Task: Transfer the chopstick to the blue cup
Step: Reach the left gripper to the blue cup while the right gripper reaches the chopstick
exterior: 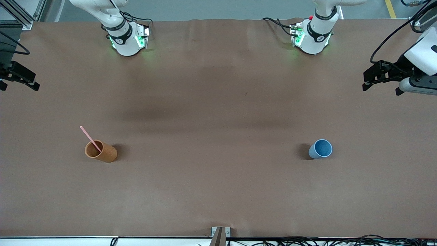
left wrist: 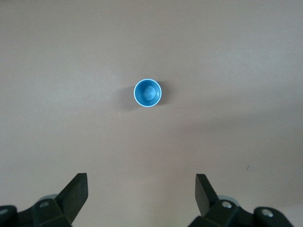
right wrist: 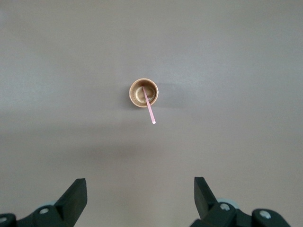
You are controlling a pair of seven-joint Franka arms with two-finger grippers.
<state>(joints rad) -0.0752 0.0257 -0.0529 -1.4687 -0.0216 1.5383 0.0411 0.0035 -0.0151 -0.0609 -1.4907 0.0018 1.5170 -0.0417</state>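
Note:
A pale-pink chopstick [exterior: 89, 136] stands leaning in the orange-brown cup [exterior: 106, 153] toward the right arm's end of the table. It also shows in the right wrist view [right wrist: 149, 108], in that cup [right wrist: 133, 94]. The blue cup [exterior: 320, 149] stands upright and empty toward the left arm's end, and it shows in the left wrist view [left wrist: 147, 92]. My right gripper [exterior: 18, 85] [right wrist: 140, 184] is open and empty, high over the table's edge near the orange-brown cup. My left gripper [exterior: 381, 89] [left wrist: 142, 182] is open and empty, high over the end near the blue cup.
The brown table cover [exterior: 218, 112] is bare between the two cups. The arm bases [exterior: 128, 41] [exterior: 312, 37] stand along the table edge farthest from the front camera. A metal bracket [exterior: 220, 234] sits at the table's nearest edge.

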